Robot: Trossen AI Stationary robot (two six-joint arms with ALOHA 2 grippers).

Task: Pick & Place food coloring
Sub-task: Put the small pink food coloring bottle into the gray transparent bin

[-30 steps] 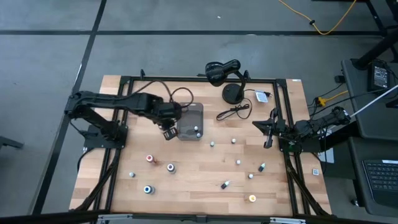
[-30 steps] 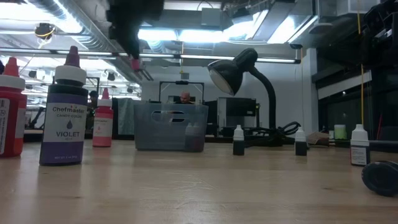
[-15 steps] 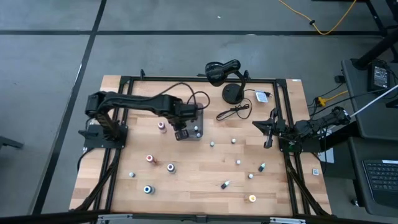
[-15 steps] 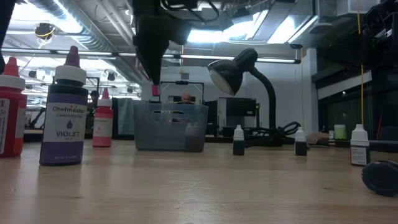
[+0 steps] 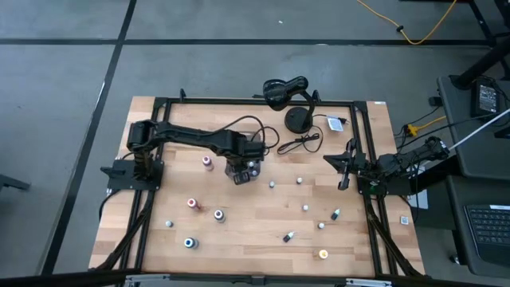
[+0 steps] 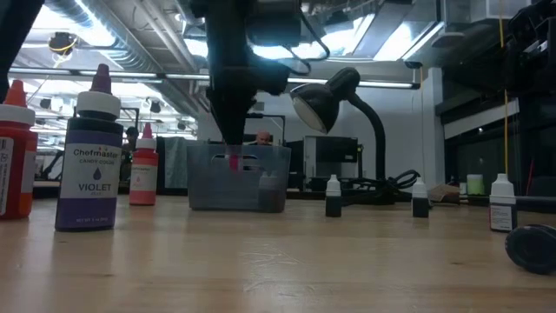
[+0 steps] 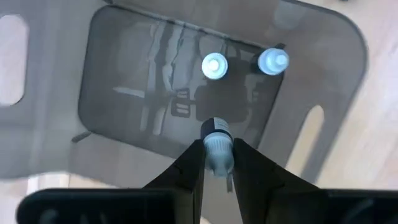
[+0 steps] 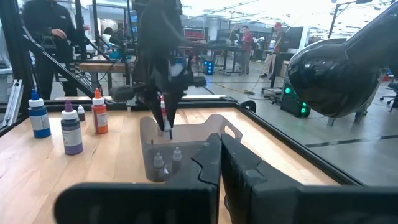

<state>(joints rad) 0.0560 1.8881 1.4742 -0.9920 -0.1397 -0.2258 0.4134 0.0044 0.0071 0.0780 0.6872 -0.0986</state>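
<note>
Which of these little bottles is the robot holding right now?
The white-capped bottle pinched in the left tool, hanging above the gray tray; the rest are untouched.

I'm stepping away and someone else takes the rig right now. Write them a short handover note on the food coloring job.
Left end effector: shut on a small bottle, held over the gray tray, inside its walls in the low view.
Right end effector: shut, parked at the table's right edge.
Done: two bottles already stand in the tray.
Left: release the held bottle, then collect the rest scattered on the table, such as the orange-capped one near the front and the pink one beside the tray.
</note>
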